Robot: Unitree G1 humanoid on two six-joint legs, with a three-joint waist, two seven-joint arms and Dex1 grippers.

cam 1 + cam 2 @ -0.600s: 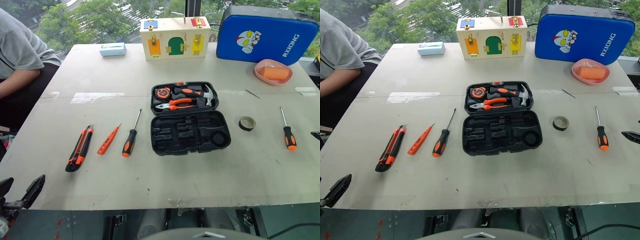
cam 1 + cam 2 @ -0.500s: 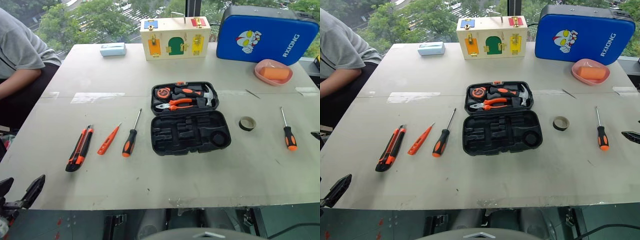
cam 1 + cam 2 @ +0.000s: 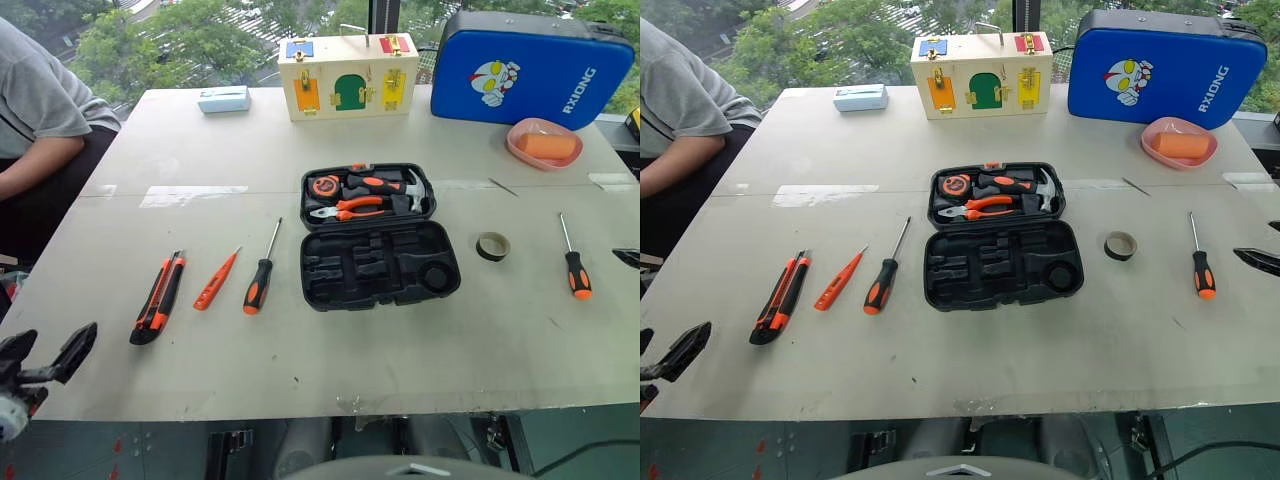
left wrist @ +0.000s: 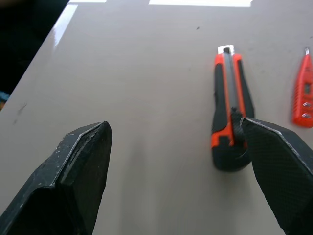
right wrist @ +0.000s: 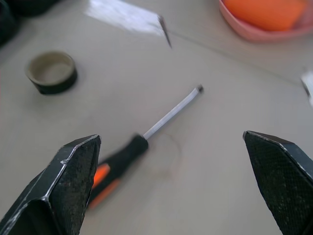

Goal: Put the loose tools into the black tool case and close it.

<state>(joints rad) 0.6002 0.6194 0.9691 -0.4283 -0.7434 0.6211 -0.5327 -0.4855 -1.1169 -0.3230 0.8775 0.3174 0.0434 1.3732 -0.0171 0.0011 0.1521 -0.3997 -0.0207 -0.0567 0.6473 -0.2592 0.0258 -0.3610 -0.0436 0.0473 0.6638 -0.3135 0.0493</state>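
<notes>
Partly cropped left claw [image 4: 176, 147] and right claw [image 5: 171, 161] both spread empty, utility knife [image 4: 231, 105] ends visible.

Pale grey tabletop [image 3: 200, 150] is spanning the scene, a seam running across it. Beyond its far edge, windows are showing green trees [image 3: 160, 40] in daylight. A dark window post [image 3: 385, 14] is rising behind the far edge. A glossy patch [image 3: 190, 194] is catching light on the seam, left of centre.

A test lab: taped grey table [image 3: 300, 140], wooden latch board [image 3: 348, 76], treetops outside the window.
</notes>
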